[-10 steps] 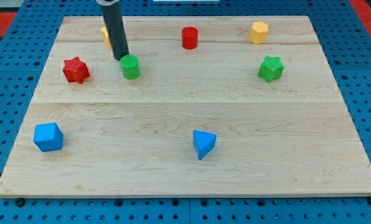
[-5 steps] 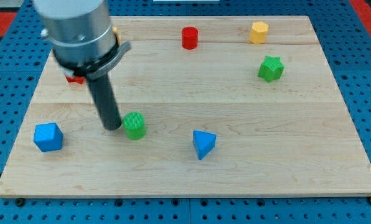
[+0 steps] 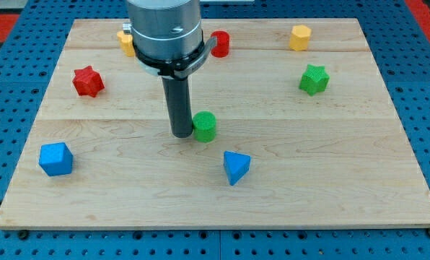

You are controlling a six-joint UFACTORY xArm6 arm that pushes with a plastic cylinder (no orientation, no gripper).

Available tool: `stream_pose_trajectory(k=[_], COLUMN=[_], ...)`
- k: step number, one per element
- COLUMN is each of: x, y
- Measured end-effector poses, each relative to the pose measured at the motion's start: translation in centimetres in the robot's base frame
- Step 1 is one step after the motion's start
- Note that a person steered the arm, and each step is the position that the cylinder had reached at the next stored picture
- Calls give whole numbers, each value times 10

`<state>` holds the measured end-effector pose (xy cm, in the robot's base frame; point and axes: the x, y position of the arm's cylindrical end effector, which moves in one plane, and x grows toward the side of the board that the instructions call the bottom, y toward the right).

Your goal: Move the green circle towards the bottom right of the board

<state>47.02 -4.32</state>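
Pale wooden board [image 3: 330, 173] carries: green circle [image 3: 205, 126], green star [image 3: 314, 79], red star [image 3: 88, 81], red cylinder [image 3: 221, 43], two yellow blocks [image 3: 299, 37] [image 3: 124, 40], blue cube [image 3: 55, 159], blue triangular block [image 3: 236, 167].

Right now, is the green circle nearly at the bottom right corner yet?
Not yet. The green circle sits near the board's middle, so it is only partway. My tip is right against its left side, placed to push it rightward. Left to do: slide it past the blue triangle toward the bottom right corner.
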Motion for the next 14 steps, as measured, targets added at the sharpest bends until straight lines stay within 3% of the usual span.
stream_pose_trajectory(k=[1,3,4,6,8,12,14], x=[-2,-53,-27,-17,-2,31,26], y=[47,66,68,87,65,183,209])
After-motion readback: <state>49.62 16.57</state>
